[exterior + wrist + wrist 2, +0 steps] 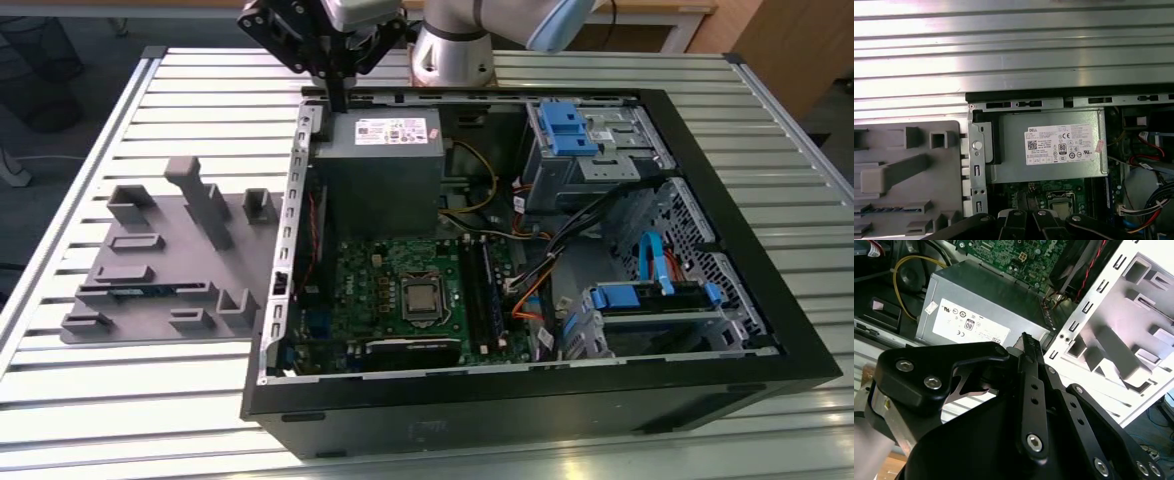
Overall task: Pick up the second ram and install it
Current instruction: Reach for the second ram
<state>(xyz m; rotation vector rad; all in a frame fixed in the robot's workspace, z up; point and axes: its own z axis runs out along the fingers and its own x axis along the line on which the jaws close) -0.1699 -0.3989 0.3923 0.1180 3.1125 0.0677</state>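
The arm (451,50) hangs its jaws over the back edge of the open computer case (467,410), just above a corner of the grey power supply (378,165). The jaws are clenched with nothing between them. The ram (140,291) sits in a long slot of the grey tray (174,250), well apart from the jaws. The tray rests on the slatted counter (134,400), beside the case on the exterior view's left. In the first wrist view the ram (884,210) shows as a thin blue strip.

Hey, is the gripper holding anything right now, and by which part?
Nothing. The gripper hangs empty, fingers together, near the power supply.
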